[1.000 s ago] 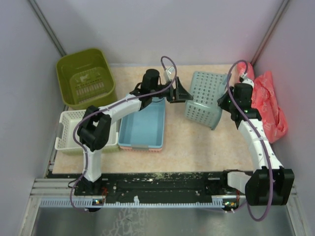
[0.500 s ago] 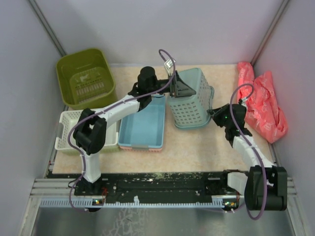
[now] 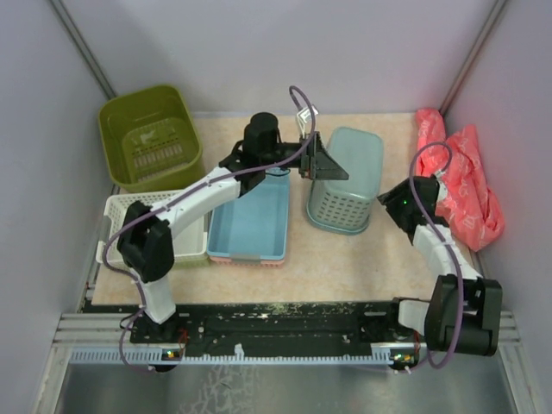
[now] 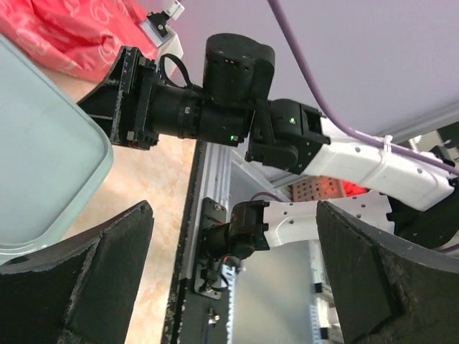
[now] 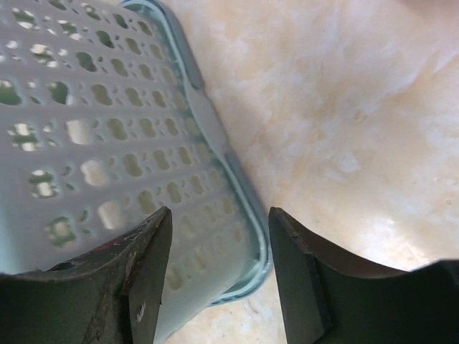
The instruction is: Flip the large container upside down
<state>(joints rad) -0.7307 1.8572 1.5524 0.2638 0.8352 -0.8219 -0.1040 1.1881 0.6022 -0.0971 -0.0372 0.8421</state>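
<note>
A deep olive-green tub stands upright and open at the back left, far from both grippers. The large container, a teal lattice basket (image 3: 345,179), rests upside down at centre right. My left gripper (image 3: 328,166) is open and empty at that basket's left side; in the left wrist view (image 4: 235,215) the basket's flat bottom (image 4: 43,143) lies to its left. My right gripper (image 3: 391,198) is open beside the basket's right rim. In the right wrist view (image 5: 219,279) the basket's rim (image 5: 251,215) lies between the open fingers, not gripped.
A pale blue tray (image 3: 250,220) lies in front of the left arm. A white lattice basket (image 3: 151,226) sits at the left edge. A red plastic bag (image 3: 461,181) lies against the right wall. Walls close in on both sides.
The teal basket went from tilted between the grippers to resting upside down on the table. The right gripper drew back toward me and now sits at the basket's rim.
</note>
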